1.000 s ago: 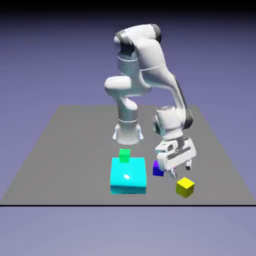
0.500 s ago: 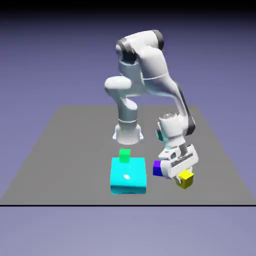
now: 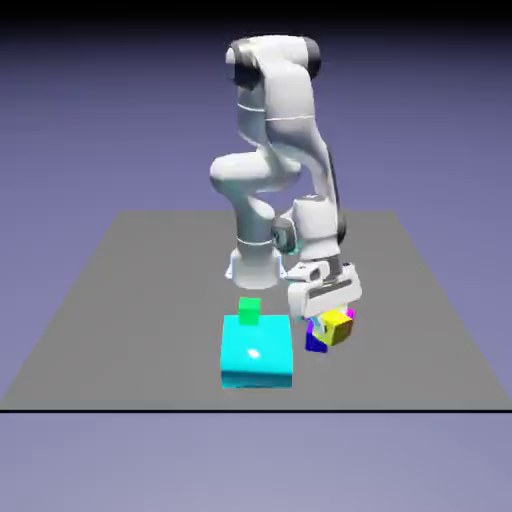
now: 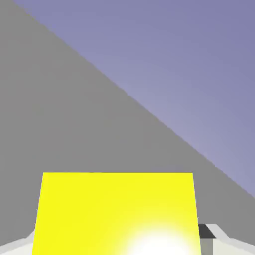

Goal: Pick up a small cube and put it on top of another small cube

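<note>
Yellow cube (image 3: 332, 328), one: right of centre in the exterior view, clamped in the claw (image 3: 330, 318); pick-up apparently done; placing on another small cube outstanding

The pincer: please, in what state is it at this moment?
Pincer: closed on the yellow cube, which sits between its two tips.

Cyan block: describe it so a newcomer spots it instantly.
On the dark table, look toward the exterior view's bottom, left of the gripper. The cyan block is the wide one, far bigger than the green or yellow cube.
</note>
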